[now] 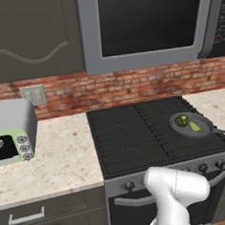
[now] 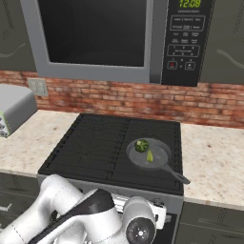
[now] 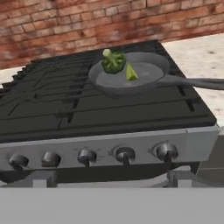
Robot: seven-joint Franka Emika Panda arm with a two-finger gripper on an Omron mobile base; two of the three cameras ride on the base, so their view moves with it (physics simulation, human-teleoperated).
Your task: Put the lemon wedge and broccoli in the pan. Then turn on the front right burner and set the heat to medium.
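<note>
The end effector point(image 3: 111, 178) is standing spread wide and holding nothing, hanging low in front of the cooktop's point(image 3: 65, 109) control panel, with its two grey fingertips point(image 3: 43, 179) showing at the bottom of the hand view just below the row of knobs point(image 3: 124, 154). Taking the pan point(image 3: 146, 72) as the landmark: it is sitting on the front right burner point(image 3: 131, 103), at the right side of the black grates, with its long thin handle point(image 3: 197, 82) reaching out to the right over the cooktop's edge toward the speckled bench point(image 2: 214, 162). Inside the pan, the broccoli point(image 3: 113, 62) is lying at the far left part of the pan floor, and the lemon wedge point(image 3: 131, 73) is resting just beside it, nearer the pan's middle. In the right base view the same pair is showing as a dark floret and a paler wedge close together in the pan. Behind the pan a red brick wall point(image 1: 131, 84) is running along the back, and above it a microwave point(image 2: 119, 38) is hanging. Far to the left of the pan, a toaster oven point(image 1: 11, 132) is standing on the bench.
</note>
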